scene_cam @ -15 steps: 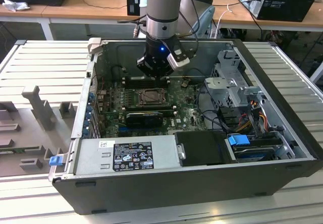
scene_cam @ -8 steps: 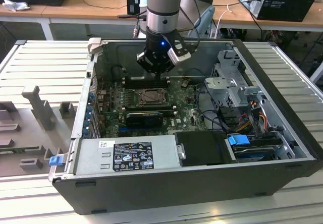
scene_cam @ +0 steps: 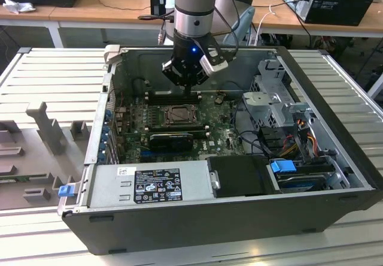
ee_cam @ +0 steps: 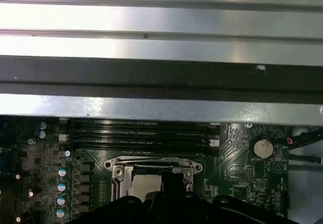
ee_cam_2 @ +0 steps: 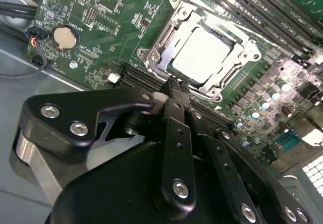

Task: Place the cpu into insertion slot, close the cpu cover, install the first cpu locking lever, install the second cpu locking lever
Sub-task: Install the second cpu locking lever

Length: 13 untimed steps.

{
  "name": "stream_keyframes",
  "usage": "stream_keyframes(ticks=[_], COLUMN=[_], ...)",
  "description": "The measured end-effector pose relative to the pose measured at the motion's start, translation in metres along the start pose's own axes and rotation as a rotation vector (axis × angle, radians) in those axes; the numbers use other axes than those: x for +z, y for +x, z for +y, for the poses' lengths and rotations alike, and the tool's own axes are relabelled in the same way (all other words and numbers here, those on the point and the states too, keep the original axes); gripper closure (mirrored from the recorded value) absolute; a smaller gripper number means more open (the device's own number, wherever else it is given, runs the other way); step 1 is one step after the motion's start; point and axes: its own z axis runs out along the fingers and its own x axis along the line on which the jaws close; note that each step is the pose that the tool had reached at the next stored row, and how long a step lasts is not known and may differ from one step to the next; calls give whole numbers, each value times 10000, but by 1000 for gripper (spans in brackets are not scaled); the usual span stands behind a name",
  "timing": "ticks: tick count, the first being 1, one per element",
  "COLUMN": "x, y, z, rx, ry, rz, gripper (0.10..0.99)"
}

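Inside the open computer case, my gripper [scene_cam: 190,87] hangs just behind the insertion slot [scene_cam: 178,115] on the green board. The second wrist view shows the pale silver cpu [ee_cam_2: 204,55] lying flat in the slot. The dull-metal cpu cover [ee_cam_2: 162,41] lies down around it, framing its top. My gripper [ee_cam_2: 175,85] is shut with nothing between its black fingers [ee_cam_2: 171,108], and its tip is close to the cover's far edge. The first wrist view has the cpu [ee_cam: 145,184] and the cover [ee_cam: 117,171] partly hidden behind the gripper body. I cannot tell how the locking levers stand.
Long black memory slots [ee_cam: 136,133] run beside the socket, toward the case's back wall [scene_cam: 239,68]. A long black card [scene_cam: 171,141] stands in front of the socket. A power supply [scene_cam: 149,185] fills the front, and a drive cage [scene_cam: 275,92] with cables sits on the exterior view's right. A coin battery [ee_cam_2: 65,36] is on the board.
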Motion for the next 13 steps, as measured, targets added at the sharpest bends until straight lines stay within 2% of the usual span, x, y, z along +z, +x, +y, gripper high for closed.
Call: stream_keyframes(ticks=[9,13], x=[-6,-4], y=[4,7], z=[-164,-269], rx=[-1,0], ry=[0,0], rz=[0,3], gripper=[980,980])
